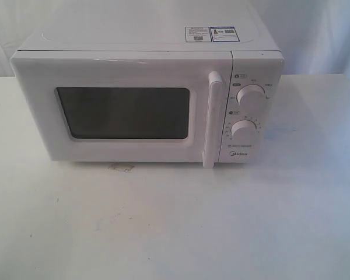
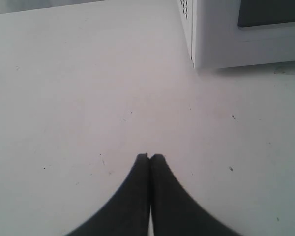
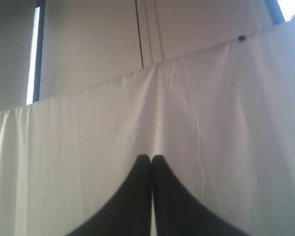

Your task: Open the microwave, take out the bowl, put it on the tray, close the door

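The white microwave [image 1: 151, 99] stands on the white table [image 1: 175, 227], its door [image 1: 122, 111] closed, with a dark window and a tall white bar handle [image 1: 212, 119]. Two round knobs [image 1: 249, 96] sit on its right panel. The bowl is hidden and no tray shows. Neither arm appears in the exterior view. In the left wrist view my left gripper [image 2: 150, 156] is shut and empty above bare table, with a lower corner of the microwave [image 2: 221, 44] a little way off. My right gripper [image 3: 151, 157] is shut and empty, facing a white cloth backdrop [image 3: 211, 123].
A white curtain hangs behind the table. A small tan stain [image 1: 121, 167] marks the tabletop just in front of the microwave. The table's far edge [image 2: 39, 9] shows in the left wrist view. A wall with a window strip [image 3: 35, 54] rises above the cloth.
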You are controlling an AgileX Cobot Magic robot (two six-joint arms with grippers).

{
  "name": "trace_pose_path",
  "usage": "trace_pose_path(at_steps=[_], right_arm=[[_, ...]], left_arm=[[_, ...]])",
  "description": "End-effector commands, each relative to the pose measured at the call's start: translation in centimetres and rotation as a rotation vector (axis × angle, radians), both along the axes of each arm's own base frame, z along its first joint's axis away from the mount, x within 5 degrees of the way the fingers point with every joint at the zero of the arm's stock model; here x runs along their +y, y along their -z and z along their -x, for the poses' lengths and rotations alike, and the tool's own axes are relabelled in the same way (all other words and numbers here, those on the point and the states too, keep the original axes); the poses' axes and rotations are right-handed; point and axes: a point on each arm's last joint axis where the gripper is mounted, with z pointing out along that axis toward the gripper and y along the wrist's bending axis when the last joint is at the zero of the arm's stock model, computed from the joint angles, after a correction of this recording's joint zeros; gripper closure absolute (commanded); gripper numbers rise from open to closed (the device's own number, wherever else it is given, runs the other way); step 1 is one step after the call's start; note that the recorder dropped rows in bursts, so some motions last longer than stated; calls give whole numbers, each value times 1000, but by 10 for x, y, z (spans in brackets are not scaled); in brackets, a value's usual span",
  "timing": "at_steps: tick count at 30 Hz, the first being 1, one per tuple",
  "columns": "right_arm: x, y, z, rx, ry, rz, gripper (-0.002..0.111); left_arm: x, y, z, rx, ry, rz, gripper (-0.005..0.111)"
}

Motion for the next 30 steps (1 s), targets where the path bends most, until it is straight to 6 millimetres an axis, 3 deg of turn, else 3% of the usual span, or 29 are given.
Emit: trace_pose_path(at_steps=[1,6,17,23,30], right_arm=[[0,-20,-16,242,-14,-33,108],[2,-3,-64,737,25,-1,108],[10,56,-130,1215,20,-40,108],[40,75,-156,1217,-99,144,108],[71,62,-162,1101,-238,306,108]], left_arm=[[0,1,0,0,-1,4,107],[0,1,0,0,-1,4,107],[0,1,0,0,-1,4,107],[0,1,0,0,-1,4,107],[0,1,0,0,-1,4,107]])
